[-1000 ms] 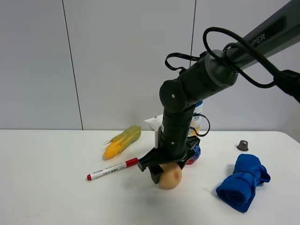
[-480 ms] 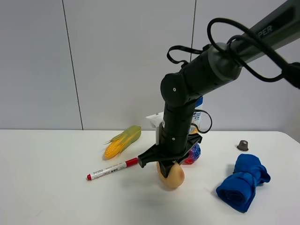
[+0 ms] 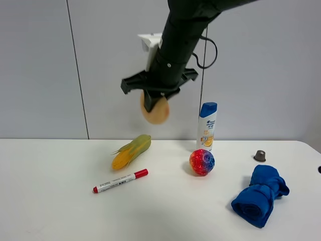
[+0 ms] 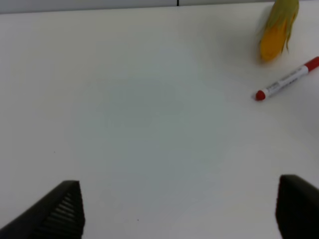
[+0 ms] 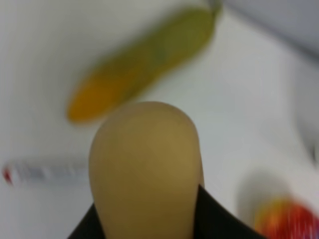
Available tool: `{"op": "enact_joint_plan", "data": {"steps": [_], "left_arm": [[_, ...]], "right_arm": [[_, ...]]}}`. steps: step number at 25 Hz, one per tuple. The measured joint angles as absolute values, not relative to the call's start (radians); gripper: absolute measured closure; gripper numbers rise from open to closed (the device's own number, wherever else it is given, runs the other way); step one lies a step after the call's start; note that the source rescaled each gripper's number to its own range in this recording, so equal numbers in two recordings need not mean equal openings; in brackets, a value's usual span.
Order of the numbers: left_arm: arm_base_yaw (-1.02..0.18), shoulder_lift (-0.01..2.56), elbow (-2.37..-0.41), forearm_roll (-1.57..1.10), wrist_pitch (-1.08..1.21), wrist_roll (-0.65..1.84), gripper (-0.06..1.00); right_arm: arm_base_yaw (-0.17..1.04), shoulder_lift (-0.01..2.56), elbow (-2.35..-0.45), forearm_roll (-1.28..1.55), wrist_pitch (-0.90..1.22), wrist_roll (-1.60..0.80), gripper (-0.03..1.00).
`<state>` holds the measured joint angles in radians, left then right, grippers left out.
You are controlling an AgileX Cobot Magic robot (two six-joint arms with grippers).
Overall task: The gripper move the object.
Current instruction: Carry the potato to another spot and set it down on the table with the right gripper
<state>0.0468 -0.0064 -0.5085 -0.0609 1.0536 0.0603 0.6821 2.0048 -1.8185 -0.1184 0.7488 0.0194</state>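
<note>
My right gripper, a black claw on a thick black arm with a white block, is shut on the tan-orange ball and holds it high above the table, over the corn. In the right wrist view the ball fills the middle between the black fingers. My left gripper is open and empty, high over the bare white table; its two black fingertips show at the picture's corners.
On the table lie a corn cob, a red marker, a red-and-blue speckled ball, a shampoo bottle, a blue cloth and a small dark cap.
The right gripper has lifted the tan-orange ball from the table, up and a little left, to well above the corn. The speckled ball, hidden behind the arm before, now shows.
</note>
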Motion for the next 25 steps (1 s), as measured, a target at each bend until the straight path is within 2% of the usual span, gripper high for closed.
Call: {"op": "enact_joint_plan", "data": {"steps": [8,18,25], "left_arm": [[0.047,-0.006,-0.509,-0.061,1.054,0.06,-0.06],[0.047,-0.006,-0.509,-0.061,1.054,0.06,-0.06],[0.047,-0.006,-0.509,-0.061,1.054,0.06,-0.06]], "right_arm": [[0.735,2.047,-1.892,-0.117,0.368,-0.033,0.86],[0.735,2.378,-2.125,-0.117,0.312,-0.033,0.83],[0.735,2.54,-2.162,-0.059,0.163,-0.032,0.82]]}}
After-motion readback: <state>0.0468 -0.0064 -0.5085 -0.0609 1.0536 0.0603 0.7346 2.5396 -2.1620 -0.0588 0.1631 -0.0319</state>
